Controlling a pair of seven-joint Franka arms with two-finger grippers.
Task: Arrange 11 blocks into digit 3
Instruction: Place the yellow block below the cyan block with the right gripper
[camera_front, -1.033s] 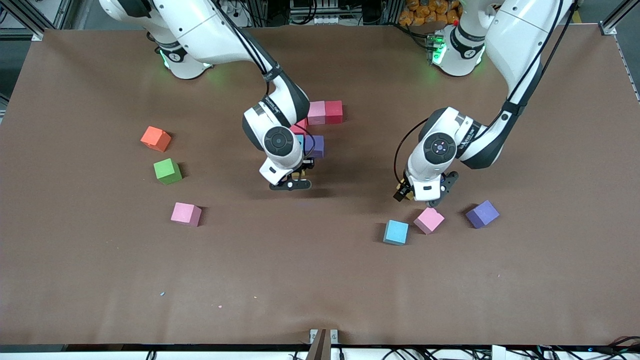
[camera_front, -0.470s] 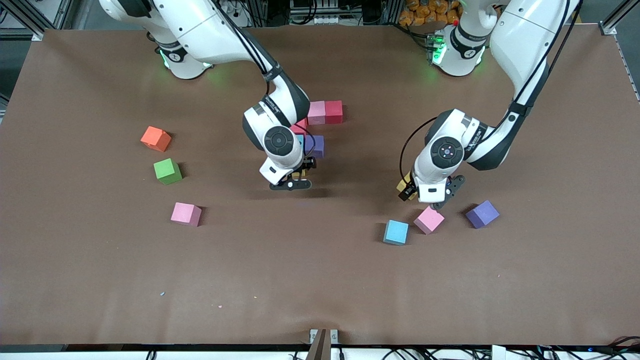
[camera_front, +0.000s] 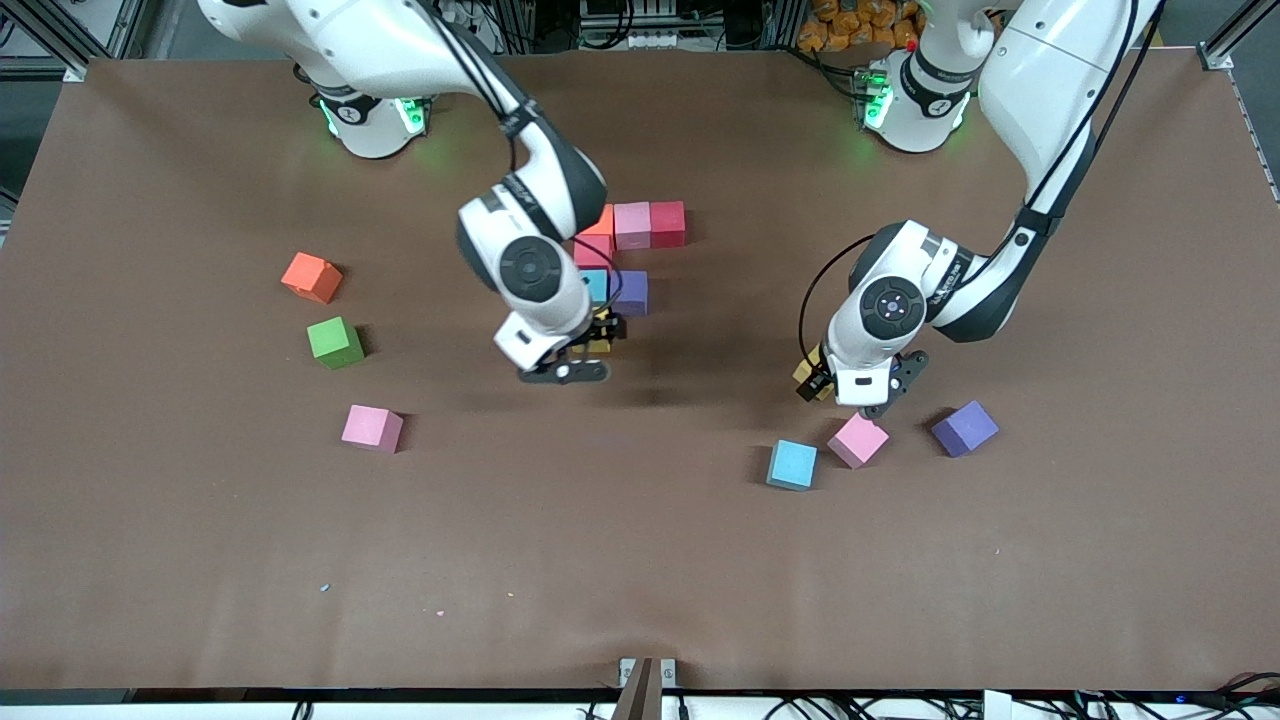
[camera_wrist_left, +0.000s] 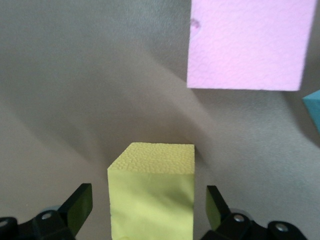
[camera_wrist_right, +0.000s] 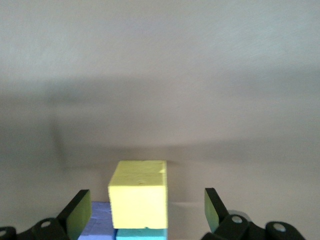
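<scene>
Two yellow cubes in play: one (camera_wrist_right: 138, 192) set beside the light blue cube (camera_front: 595, 285) of the digit 3 (camera_front: 650, 225), right gripper (camera_wrist_right: 145, 215) spread wide over it; the other (camera_wrist_left: 155, 160) between the left gripper's (camera_wrist_left: 147, 212) parted, unclamped jaws, near a pink cube (camera_wrist_left: 247, 42). Next: clamp, lift.

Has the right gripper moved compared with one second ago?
Yes. The right gripper, jaws open, has shifted toward the right arm's end of the table, farther from the purple block in the figure, leaving a yellow block there.
</scene>
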